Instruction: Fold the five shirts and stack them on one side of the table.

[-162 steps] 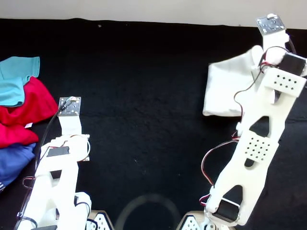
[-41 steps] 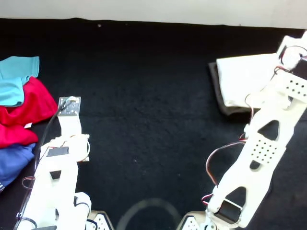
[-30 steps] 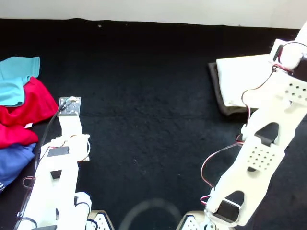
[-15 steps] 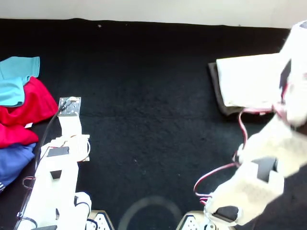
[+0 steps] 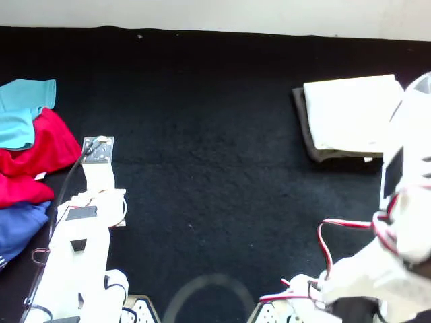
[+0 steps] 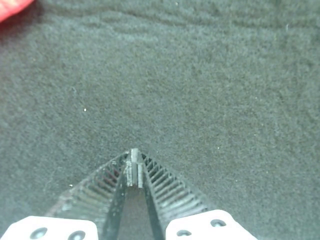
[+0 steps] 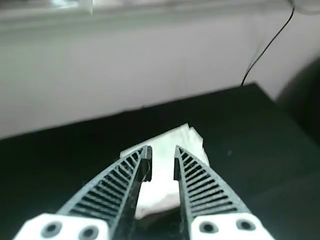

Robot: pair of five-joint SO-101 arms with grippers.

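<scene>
1. table (image 5: 215, 87): black cloth. the middle lies open between two groups of shirts.

2. arms: the left arm (image 5: 77, 249) stands at the near left, just beside the loose pile. the right arm (image 5: 407, 195) stands at the near right, raised above the cloth, and touches no shirt.

3. loose pile, left edge: red shirt (image 5: 37, 158) in the middle, teal shirt (image 5: 23, 111) lying on its far part, blue shirt (image 5: 17, 225) at its near side. all three are crumpled and unfolded.

4. stack, far right: white shirt (image 5: 350, 118), folded square, resting on a folded grey shirt (image 5: 304, 131) whose edge shows along one side. i count two of five done.

5. left gripper (image 6: 133, 162): low over bare cloth, fingers pressed together at the tips, nothing between them. a corner of red cloth sits near in its wrist view.

6. right gripper (image 7: 161, 160): lifted and aimed toward the stack, fingers a narrow gap apart, holding nothing. the white shirt (image 7: 161, 192) shows beyond that gap.

7. step in hand, as i judge it: between shirts. the stacking of the second is complete and the third is not yet picked.

8. next move calls for: opening the left fingers, taking one shirt from the pile by an edge (the teal lies on top, so it should come free most cleanly), and drawing it to the open middle to spread flat. watch that the red one does not drag along.
</scene>
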